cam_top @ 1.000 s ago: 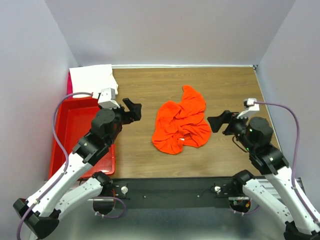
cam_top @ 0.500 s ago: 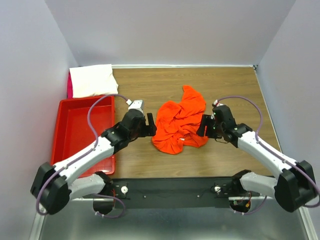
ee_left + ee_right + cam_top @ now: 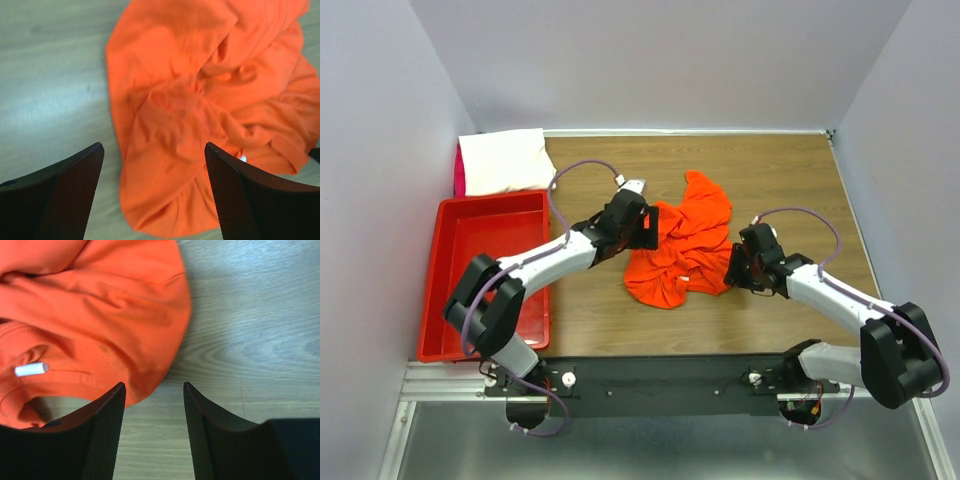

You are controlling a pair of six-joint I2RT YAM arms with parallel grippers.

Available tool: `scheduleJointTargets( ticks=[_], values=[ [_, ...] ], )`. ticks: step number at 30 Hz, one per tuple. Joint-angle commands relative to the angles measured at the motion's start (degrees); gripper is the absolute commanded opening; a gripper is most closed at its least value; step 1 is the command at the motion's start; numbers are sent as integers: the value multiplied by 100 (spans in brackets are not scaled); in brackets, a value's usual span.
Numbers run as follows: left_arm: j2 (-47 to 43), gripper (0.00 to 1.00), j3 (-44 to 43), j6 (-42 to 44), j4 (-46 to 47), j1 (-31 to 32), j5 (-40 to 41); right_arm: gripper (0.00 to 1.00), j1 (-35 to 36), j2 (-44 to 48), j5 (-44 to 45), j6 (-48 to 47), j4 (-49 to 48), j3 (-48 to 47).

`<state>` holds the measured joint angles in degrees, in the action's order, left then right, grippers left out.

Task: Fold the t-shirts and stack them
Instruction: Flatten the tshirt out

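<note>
Orange-red t-shirt crumpled centre frame; grasp step. Left hand released wide over left edge, right hand part-spread, empty, at right hem; next pinch both, spread flat

We read the orange-red t-shirt as soft, matt knit cloth, rumpled into loose folds, with a stitched hem band showing in the right wrist view. The white t-shirt is matt cloth too and lies smoother. The surface looks like wood-grain laminate, smooth, with a faint sheen where light pools. The red bin is hard plastic, smooth and slightly glossy. On the left claw and the right claw the fingers are black and matt, their inner faces finely textured like mesh. The arms have smooth white plastic-looking shells with black joints, and their cables wear a smooth lilac sheath.
</note>
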<state>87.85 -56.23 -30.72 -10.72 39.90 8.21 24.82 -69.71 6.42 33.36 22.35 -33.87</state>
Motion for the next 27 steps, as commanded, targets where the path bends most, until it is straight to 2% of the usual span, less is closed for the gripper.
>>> scheduleJointTargets(
  ticks=[1, 5, 8, 11, 14, 16, 18, 24, 26, 27],
  values=[
    [590, 89, -764, 426, 149, 44, 207, 59, -213, -156, 132, 135, -371, 117],
    [1172, 89, -1478, 646, -52, 79, 225, 60, -381, -297, -35, 65, -573, 82],
    [1549, 88, -1961, 751, -271, 193, 602, 60, -416, -376, -96, 30, -652, 73],
    [1875, 86, -2497, 962, -544, 439, 1338, 60, -425, -403, -105, 12, -688, 91],
    [2208, 82, -3016, 1207, -790, 693, 1866, 60, -434, -420, -123, -5, -723, 100],
    [2507, 75, -3392, 1340, -940, 835, 2149, 60, -452, -429, -123, -23, -732, 108],
    [2710, 74, -3614, 1541, -1176, 1018, 2621, 60, -460, -438, -149, -32, -732, 108],
    [3396, 71, -4273, 1867, -1643, 1248, 3213, 60, -478, -429, -176, -49, -767, 144],
    [3580, 66, -4422, 1990, -1687, 1275, 3353, 60, -495, -429, -184, -67, -776, 152],
    [3642, 60, -4467, 2026, -1722, 1283, 3450, 60, -487, -420, -184, -58, -776, 161]
  ],
)
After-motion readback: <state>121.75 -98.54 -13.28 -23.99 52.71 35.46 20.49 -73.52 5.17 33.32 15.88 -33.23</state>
